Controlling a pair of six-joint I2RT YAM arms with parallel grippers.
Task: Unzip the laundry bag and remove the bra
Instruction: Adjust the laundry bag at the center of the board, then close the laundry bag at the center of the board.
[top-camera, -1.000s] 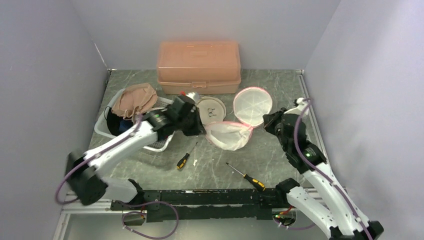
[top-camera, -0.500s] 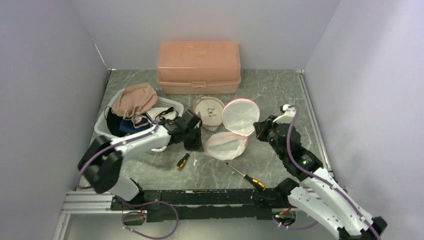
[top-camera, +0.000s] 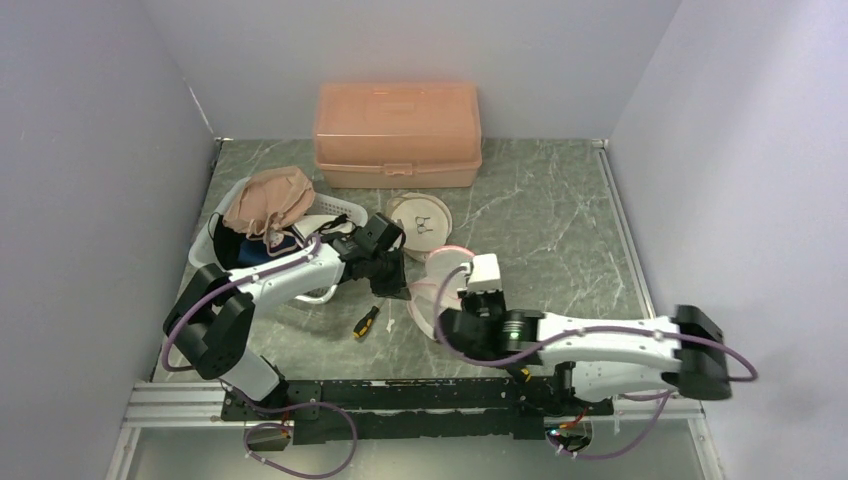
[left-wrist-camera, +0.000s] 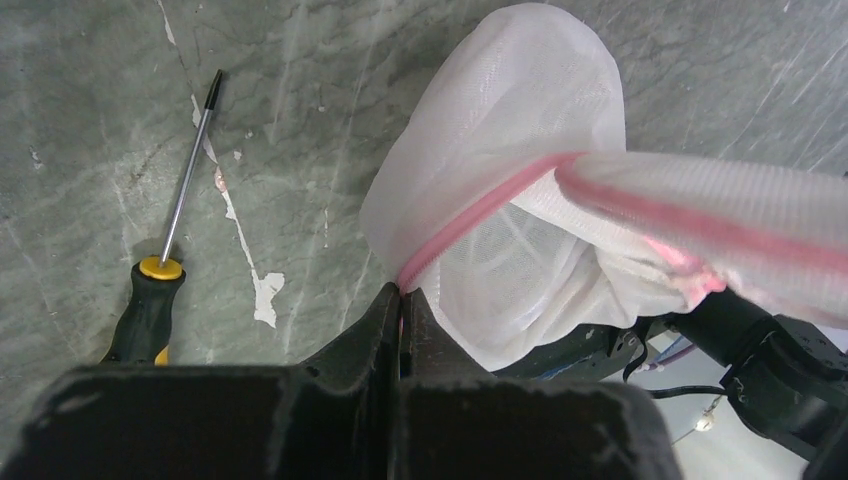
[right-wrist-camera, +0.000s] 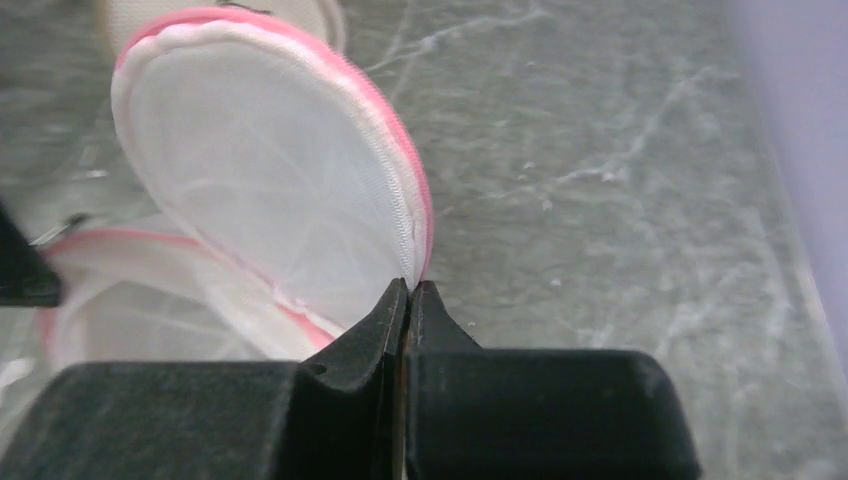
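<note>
The white mesh laundry bag (top-camera: 428, 300) with a pink zipper rim lies open near the table's front middle. My left gripper (left-wrist-camera: 402, 292) is shut on the pink rim of its lower half (left-wrist-camera: 500, 130). That same gripper sits just left of the bag in the top view (top-camera: 398, 288). My right gripper (right-wrist-camera: 411, 283) is shut on the edge of the bag's round lid (right-wrist-camera: 270, 170), which stands upright. The mesh looks see-through, with nothing inside. A beige padded garment (top-camera: 268, 198), apparently the bra, rests on the white basket (top-camera: 222, 248).
A peach plastic box (top-camera: 398, 135) stands at the back. A cream round disc (top-camera: 422, 218) lies behind the bag. A black-and-yellow screwdriver (top-camera: 367, 320) lies left of the bag, also seen from the left wrist (left-wrist-camera: 160, 270). My right arm stretches low across the front.
My right arm swung from the right side to low across the front, carrying the lid forward and left. My left gripper lowered the bag's rim. Both stayed shut.
</note>
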